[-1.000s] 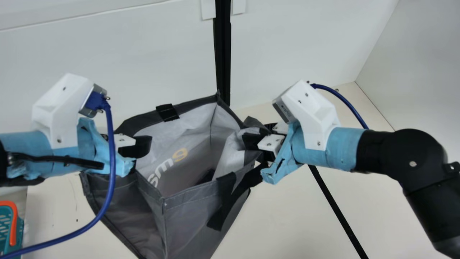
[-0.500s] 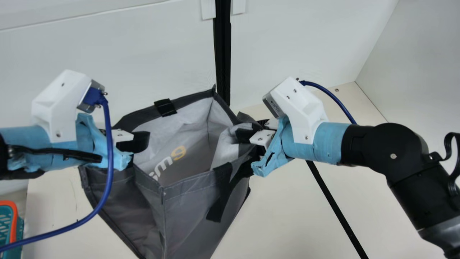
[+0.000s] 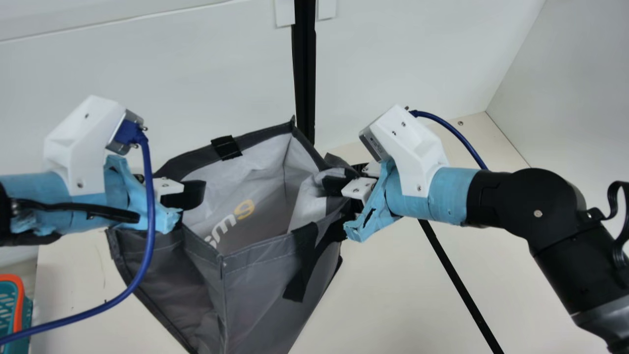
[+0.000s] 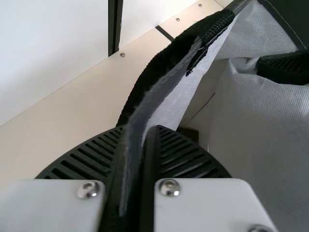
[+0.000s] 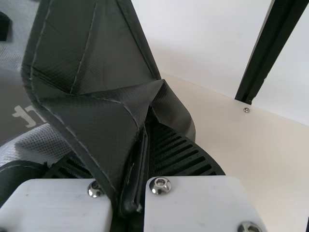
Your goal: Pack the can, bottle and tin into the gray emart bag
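Gray emart bag [image 3: 265,295] is gaping at lower centre-left of frame, left hand [image 4: 139,133] partly open around its rim and right hand [image 5: 143,130] gripping it; whether anything is lying packed, cannot tell.

My left arm [image 3: 37,189] comes in level at the main view's left, its wrist [image 3: 115,194] wrapped in blue. My right arm [image 3: 575,260] slants up from the lower right, bends at a black joint [image 3: 545,199], then runs nearly level inward. My left gripper [image 3: 189,194] and right gripper [image 3: 339,186] face each other, apart, the ribbed fingers [image 4: 181,154] of the right pinched together, those of the left partly open.
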Robot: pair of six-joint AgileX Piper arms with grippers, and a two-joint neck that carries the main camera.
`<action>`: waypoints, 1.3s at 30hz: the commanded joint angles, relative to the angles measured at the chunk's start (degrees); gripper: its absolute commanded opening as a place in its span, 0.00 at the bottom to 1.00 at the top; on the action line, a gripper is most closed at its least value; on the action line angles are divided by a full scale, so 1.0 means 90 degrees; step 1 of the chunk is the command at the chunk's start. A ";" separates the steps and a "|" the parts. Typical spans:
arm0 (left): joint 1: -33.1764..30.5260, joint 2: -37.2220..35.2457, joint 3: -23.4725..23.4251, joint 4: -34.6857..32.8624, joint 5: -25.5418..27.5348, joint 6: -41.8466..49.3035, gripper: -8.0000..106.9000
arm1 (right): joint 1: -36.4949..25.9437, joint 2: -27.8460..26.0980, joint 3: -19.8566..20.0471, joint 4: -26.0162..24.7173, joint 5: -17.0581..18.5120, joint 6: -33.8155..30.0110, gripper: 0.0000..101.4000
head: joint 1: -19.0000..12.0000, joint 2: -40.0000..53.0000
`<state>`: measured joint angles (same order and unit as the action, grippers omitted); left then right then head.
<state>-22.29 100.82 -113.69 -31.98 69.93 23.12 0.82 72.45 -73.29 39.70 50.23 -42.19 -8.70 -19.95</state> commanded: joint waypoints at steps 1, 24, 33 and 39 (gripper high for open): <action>0.0000 0.0000 0.0000 0.0000 0.0000 0.0000 0.45 | 0.0000 0.0000 0.0000 0.0000 0.0000 0.0000 0.00 | -0.0144 -0.0005; 0.0028 -0.0188 -0.0379 -0.0193 -0.0151 0.0195 0.85 | 0.0000 0.0000 0.0000 -0.0022 0.0000 0.0000 0.00 | -0.0144 -0.0005; 0.0195 -0.0575 -0.0411 -0.0195 -0.0298 0.0232 0.85 | 0.0000 0.0000 0.0000 -0.0022 0.0000 0.0000 0.00 | -0.0144 -0.0005; 0.0414 -0.1020 -0.0119 -0.0162 -0.0448 0.0246 0.85 | 0.0000 0.0000 0.0000 -0.0022 0.0000 0.0000 0.00 | -0.0144 -0.0005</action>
<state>-18.96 92.54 -115.21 -33.46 66.12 25.28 0.82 72.45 -73.29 39.50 50.23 -42.19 -8.70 -19.95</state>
